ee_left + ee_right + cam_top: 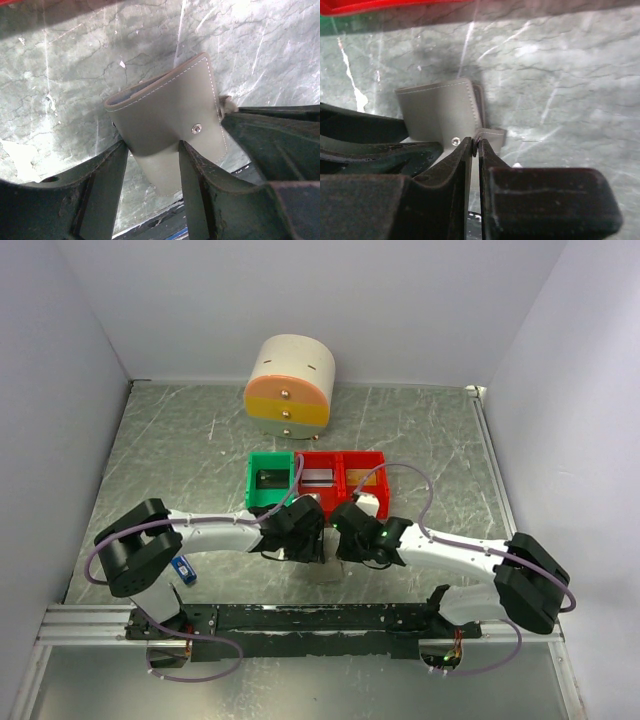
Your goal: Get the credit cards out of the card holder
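The grey-brown card holder [165, 112] is folded and held just above the table. My left gripper [152, 167] is shut on its lower body, one finger on each side. My right gripper [476, 144] is shut on the holder's small snap tab [494, 135], next to the holder's body [437, 112]. In the top view both grippers meet at the table's front centre, left [303, 538] and right [352, 540], and hide part of the holder. No credit cards show at the holder; its inside is hidden.
A green bin [270, 483] and a red two-part bin [344, 462] stand just behind the grippers; a pale flat item [318, 477] lies in the red one. A round drawer unit [289, 386] stands at the back. A blue-and-black stick [183, 569] lies front left.
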{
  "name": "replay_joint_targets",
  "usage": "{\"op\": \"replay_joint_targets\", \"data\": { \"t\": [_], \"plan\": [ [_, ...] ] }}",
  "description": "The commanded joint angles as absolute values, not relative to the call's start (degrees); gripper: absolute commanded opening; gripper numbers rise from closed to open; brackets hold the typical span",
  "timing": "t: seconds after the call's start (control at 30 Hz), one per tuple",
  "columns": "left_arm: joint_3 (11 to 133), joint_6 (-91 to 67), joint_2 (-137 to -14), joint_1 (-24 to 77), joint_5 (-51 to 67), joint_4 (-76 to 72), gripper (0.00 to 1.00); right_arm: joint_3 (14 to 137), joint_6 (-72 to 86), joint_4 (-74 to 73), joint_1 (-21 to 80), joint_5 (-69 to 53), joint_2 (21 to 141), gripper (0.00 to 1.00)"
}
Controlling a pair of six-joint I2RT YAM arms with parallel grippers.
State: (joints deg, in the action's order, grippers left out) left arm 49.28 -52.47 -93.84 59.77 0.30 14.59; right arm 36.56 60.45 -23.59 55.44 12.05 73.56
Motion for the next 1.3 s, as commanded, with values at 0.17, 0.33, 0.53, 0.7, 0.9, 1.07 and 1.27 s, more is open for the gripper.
{"op": "replay_joint_targets", "data": {
  "t": [0.17, 0.33, 0.53, 0.7, 0.9, 1.07, 1.27],
  "plan": [
    [47.6, -51.4, -94.5, 60.3, -5.1, 20.6, 0.58, 36.9, 59.2, -34.5, 52.1, 18.2, 69.1, 0.13],
    [47.6, -51.3, -93.6, 60.3, -4.9, 20.2, 0.58, 33.2, 58.6, -30.8, 50.0, 14.2, 66.0, 0.2],
    [47.8, -51.1, -93.4, 60.3, -4.8, 20.3, 0.59, 32.4, 57.4, -28.3, 49.0, 11.5, 65.9, 0.23],
    [47.3, -51.3, -93.0, 60.3, -4.4, 19.9, 0.59, 31.7, 56.3, -25.3, 48.5, 9.4, 67.1, 0.23],
    [47.3, -51.3, -92.6, 60.3, -4.2, 19.6, 0.59, 29.2, 56.5, -21.1, 47.1, 6.8, 67.8, 0.22],
    [46.9, -51.2, -91.6, 60.3, -4.4, 19.4, 0.6, 28.3, 56.5, -19.9, 46.8, 6.2, 67.2, 0.13],
    [42.5, -54.4, -83.8, 60.4, -7.9, 16.8, 0.68, 28.2, 56.5, -17.7, 46.8, 2.5, 64.1, 0.0]
  ]
}}
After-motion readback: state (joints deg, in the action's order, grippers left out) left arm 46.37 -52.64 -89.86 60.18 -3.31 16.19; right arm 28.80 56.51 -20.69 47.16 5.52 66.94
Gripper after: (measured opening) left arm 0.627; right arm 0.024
